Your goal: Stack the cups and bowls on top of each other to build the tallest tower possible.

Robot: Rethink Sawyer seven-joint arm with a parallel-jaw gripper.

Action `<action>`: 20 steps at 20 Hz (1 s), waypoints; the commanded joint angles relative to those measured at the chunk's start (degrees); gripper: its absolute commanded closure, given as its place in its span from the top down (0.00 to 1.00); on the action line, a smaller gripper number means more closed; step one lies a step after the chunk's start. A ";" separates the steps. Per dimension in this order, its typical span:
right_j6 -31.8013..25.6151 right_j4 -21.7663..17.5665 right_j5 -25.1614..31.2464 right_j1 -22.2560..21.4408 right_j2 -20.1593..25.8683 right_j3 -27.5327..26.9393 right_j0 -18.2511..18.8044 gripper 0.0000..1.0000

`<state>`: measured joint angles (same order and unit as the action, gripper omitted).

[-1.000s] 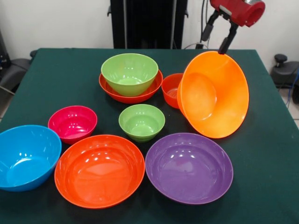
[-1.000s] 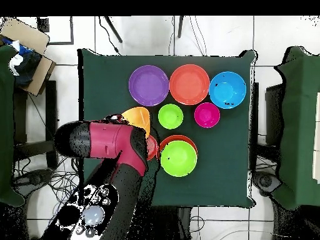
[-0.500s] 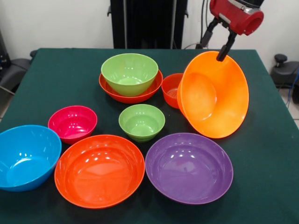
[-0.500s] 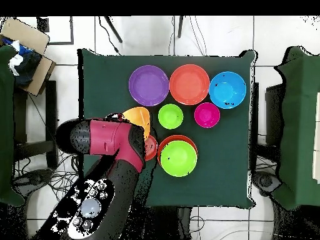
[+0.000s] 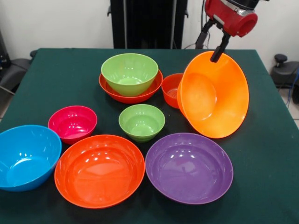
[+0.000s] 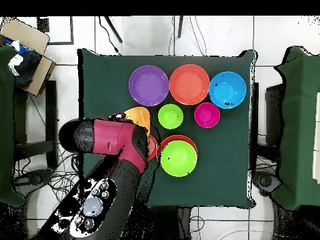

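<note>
The gripper [image 5: 211, 44] has shifted toward nine o'clock, open at the rim of the large orange bowl [image 5: 215, 95], which rests tilted. The tower [image 5: 131, 77] sits at its nine o'clock; no carry under way.

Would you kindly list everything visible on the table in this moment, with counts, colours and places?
Large orange bowl: 1, tilted on its side, rim not held by the gripper.
Small red-orange bowl: 1, beside it.
Medium lime green bowl: 1, nested in wide red-orange bowl.
Small lime green bowl: 1, centre.
Magenta bowl: 1.
Blue bowl: 1.
Red-orange bowl: 1, front.
Purple bowl: 1, front.
Table: dark green.
Gripper: 1, black fingers.
</note>
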<state>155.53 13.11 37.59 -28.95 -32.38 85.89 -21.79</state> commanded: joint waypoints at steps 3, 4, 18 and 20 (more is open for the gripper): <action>10.73 0.69 0.37 4.69 2.00 -0.78 -1.12 1.00; 11.05 0.85 0.33 5.23 1.76 -1.23 -1.27 1.00; 11.91 3.58 0.93 9.46 -0.47 -5.40 -2.05 1.00; 11.94 3.92 0.85 10.16 -0.81 -6.03 -2.28 1.00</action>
<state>155.53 15.07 37.58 -22.44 -36.30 84.28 -23.27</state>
